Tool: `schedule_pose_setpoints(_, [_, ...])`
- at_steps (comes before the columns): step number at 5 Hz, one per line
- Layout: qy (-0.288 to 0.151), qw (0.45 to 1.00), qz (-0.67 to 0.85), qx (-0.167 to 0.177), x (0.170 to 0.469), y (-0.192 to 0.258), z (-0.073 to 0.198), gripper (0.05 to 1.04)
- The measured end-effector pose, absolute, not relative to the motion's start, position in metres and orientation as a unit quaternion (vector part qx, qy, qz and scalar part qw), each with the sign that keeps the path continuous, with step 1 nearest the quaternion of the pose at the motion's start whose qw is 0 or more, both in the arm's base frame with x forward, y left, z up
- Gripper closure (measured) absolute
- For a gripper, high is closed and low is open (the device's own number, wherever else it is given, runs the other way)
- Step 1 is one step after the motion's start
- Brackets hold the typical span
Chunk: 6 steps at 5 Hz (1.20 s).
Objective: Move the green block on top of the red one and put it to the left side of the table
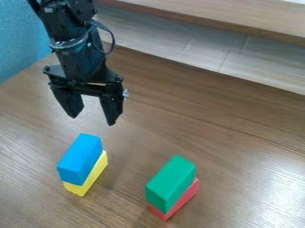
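The black gripper (93, 116) hangs open at the upper left, above and behind the blue block, with nothing between its fingers. On the right of centre, near the front, the green block (170, 184) lies on top of the red block (181, 201), whose right side and lower edge show beneath it. Both blocks are long and set at a slant, and the gripper is up and to the left of them.
A blue block (81, 159) rests on a yellow block (88, 177) at the left front, below the gripper. The wooden table (238, 156) extends to a pale panel and a raised wooden ledge (226, 20) at the back. A blue surface (21, 40) stands at the upper left.
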State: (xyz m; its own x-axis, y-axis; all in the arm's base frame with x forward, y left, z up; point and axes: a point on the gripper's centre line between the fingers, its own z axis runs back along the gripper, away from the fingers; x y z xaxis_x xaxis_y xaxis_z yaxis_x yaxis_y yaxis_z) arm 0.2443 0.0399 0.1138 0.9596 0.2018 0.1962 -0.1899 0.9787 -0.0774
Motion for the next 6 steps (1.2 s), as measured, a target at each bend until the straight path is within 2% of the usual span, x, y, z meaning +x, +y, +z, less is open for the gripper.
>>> schedule_pose_setpoints(2, [-0.108,0.992,0.06,-0.023,0.243,0.018,0.123,0.082])
schedule_pose_setpoints(3, [-0.116,0.993,0.023,-0.032,0.243,0.002,0.127,0.082])
schedule_pose_setpoints(6, [-0.111,0.991,-0.051,-0.059,0.232,-0.057,0.11,0.082])
